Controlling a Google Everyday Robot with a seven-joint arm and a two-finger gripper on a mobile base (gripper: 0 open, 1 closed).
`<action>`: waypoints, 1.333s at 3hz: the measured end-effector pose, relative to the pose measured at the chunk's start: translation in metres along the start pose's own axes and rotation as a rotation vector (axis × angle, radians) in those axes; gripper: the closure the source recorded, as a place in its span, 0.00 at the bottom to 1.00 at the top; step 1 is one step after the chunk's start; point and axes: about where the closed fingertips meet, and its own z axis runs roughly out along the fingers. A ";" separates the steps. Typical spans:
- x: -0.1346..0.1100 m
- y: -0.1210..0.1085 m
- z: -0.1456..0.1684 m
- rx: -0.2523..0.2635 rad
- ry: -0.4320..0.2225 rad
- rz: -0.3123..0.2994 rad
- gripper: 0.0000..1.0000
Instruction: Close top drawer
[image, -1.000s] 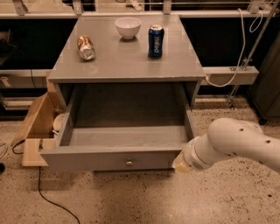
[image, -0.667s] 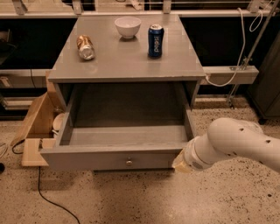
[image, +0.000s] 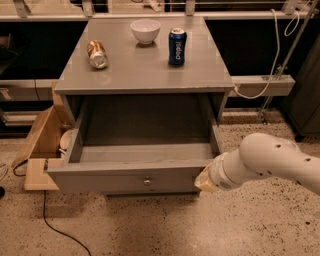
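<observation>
The top drawer (image: 130, 177) is a wide grey drawer, pulled far out of the grey cabinet (image: 145, 70). Its flat front faces me, with a small round silver knob (image: 147, 182) at the centre. My white arm (image: 272, 162) reaches in from the right. My gripper (image: 203, 180) sits at the right end of the drawer front, touching or very near it. Only its tan tip shows past the wrist. The lower drawers are hidden beneath the open one.
On the cabinet top stand a white bowl (image: 145, 30) and a blue can (image: 177, 46), with a tan can (image: 97, 54) lying on its side. A cardboard box (image: 39, 150) sits left of the cabinet. A black cable (image: 55, 225) runs over the speckled floor.
</observation>
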 end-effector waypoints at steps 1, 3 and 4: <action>-0.009 -0.007 0.004 -0.005 -0.050 -0.055 1.00; -0.033 -0.016 0.014 -0.045 -0.178 -0.115 1.00; -0.039 -0.019 0.017 -0.044 -0.189 -0.156 1.00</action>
